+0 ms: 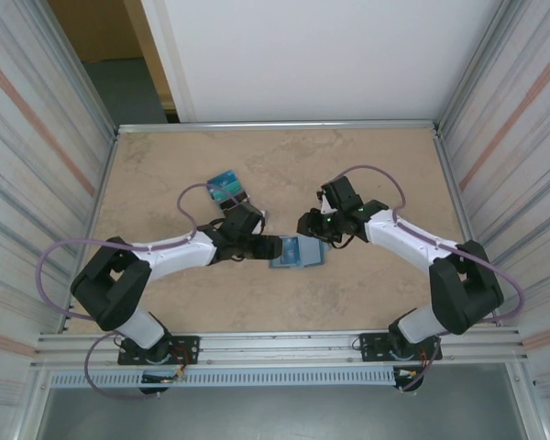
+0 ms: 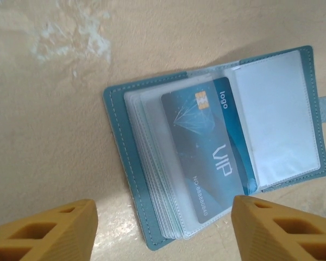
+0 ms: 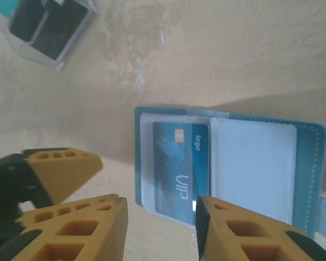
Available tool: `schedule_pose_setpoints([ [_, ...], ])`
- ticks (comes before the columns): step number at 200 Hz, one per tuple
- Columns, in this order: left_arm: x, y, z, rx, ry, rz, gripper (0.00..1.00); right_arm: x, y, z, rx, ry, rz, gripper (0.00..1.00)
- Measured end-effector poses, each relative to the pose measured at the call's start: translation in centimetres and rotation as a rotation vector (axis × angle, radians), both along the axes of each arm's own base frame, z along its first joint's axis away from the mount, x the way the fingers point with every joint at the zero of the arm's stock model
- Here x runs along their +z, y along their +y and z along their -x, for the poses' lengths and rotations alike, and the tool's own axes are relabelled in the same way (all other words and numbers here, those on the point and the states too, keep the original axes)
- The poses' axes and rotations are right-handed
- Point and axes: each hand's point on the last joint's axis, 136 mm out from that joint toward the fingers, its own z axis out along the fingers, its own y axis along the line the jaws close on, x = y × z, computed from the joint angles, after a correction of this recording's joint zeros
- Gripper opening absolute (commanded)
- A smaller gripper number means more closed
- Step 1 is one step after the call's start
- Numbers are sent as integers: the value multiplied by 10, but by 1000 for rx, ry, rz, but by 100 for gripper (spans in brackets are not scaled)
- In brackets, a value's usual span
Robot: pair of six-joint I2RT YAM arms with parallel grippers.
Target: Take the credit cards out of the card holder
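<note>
The teal-blue card holder (image 1: 300, 254) lies open on the table between both grippers. In the left wrist view the card holder (image 2: 119, 147) shows a stack of clear sleeves, and a blue credit card (image 2: 206, 147) marked VIP sits in the top sleeve. My left gripper (image 1: 273, 247) (image 2: 163, 231) hovers open at the holder's left edge, its yellow fingers (image 2: 43, 231) clear of the sleeves. My right gripper (image 1: 312, 225) (image 3: 160, 228) is open well above the holder, with the card (image 3: 182, 163) ahead of it and nothing gripped.
A small clear case with a black piece and blue-green cards (image 1: 225, 188) (image 3: 43, 27) lies behind the left gripper. One left finger (image 3: 54, 168) is close beside my right fingers. Metal walls fence the table on both sides.
</note>
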Motion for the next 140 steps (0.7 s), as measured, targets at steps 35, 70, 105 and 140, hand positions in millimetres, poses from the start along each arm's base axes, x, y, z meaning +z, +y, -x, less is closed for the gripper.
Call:
schedule_pose_setpoints([
  [35,8,-4,-7,-23,-49,-18,50,-21,6,7,24,67,17,32],
  [70,0,-10,-8,-52,-52,-38,43,-40,7,12,36,127,29,29],
  [105,-11,-18,-7,-98,-49,-61,38,-48,9,15,45,159,29,27],
  [140,-17,-23,-8,-128,-49,-70,33,-51,12,17,46,171,5,26],
])
